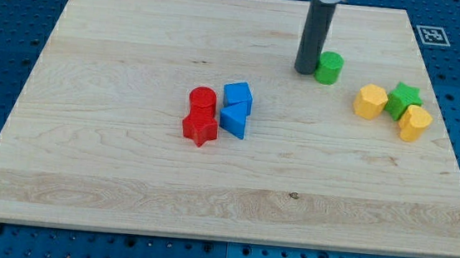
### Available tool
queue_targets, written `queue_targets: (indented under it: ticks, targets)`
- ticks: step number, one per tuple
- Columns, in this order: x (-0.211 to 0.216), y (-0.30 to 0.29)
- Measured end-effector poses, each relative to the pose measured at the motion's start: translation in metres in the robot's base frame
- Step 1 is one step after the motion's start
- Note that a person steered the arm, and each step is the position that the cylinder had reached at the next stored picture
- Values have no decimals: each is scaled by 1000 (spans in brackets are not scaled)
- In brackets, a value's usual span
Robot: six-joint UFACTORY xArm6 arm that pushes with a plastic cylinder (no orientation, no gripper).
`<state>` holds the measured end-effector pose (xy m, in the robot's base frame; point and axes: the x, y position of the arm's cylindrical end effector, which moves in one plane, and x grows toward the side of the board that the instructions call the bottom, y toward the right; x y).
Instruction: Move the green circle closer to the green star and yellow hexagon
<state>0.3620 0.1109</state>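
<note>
The green circle [329, 67] sits on the wooden board at the view's upper right. My tip [306, 70] stands just left of it, touching or nearly touching its left side. The green star [403, 100] lies further right and a little lower. The yellow hexagon [371, 101] rests against the star's left side. A second yellow block [415, 123], rounded like a heart, sits at the star's lower right. The circle is apart from this cluster, up and to the left of the hexagon.
A red cylinder [202, 101] and a red star [200, 128] sit near the board's middle, with a blue cube [238, 96] and a blue triangle [234, 119] just right of them. The board's right edge [443, 131] runs close to the yellow blocks.
</note>
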Motion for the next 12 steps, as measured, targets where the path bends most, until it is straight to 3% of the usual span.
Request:
queue_targets:
  ticks: [2, 4, 6, 8, 12]
  targets:
    - [8, 50]
    - [26, 57]
    - [-11, 37]
    - [-17, 65]
    - [19, 67]
